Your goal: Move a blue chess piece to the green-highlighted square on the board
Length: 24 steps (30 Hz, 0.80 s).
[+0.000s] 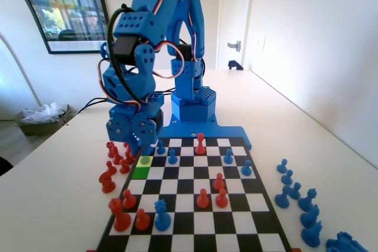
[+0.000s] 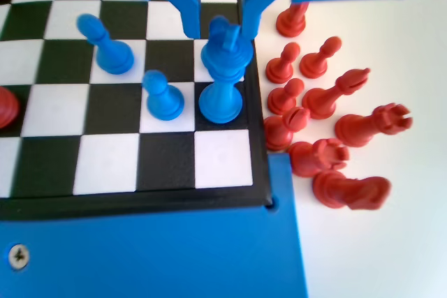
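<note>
**Jaws astride the wrong-looking piece, perhaps already clamped**

Gripper (image 2: 219,29) low over the board (image 1: 224,222), at its far left corner in the fixed view. Jaws nearly shut, straddling the head of a tall blue crowned piece (image 2: 225,75): right jaw touching or nearly touching it, a visible gap on the left one (so the grip is uncertain, by the look of it).

Blue pawn (image 2: 163,95) upright on a white cell just left of the crowned piece in the wrist view, outside the jaws, untouched. Green-highlighted square (image 1: 140,173) bare, directly on the near side of the yellow cell (image 1: 144,159) under the gripper in the fixed view.

Risks from here:
- Lifting now likely picks up the crowned piece, not the pawn.
- Off-centre grip could tip the tall piece onto the pawn beside it.
- Shifting sideways to the pawn at this height could knock the crowned piece over; lift first.
- Cluster of red pieces (image 2: 328,130) just off the board edge, close to the outer jaw; a wide swing could scatter them.
- Short hop to green, but a low carry could clip the neighbours.
</note>
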Each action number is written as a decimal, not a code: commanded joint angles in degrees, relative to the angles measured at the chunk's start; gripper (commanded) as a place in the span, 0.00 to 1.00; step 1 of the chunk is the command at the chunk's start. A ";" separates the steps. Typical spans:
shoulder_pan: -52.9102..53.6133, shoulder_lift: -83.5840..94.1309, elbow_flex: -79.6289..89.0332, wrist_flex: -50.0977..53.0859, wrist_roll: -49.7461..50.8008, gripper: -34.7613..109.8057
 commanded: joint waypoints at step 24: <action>0.97 -1.05 2.99 -5.45 -1.05 0.30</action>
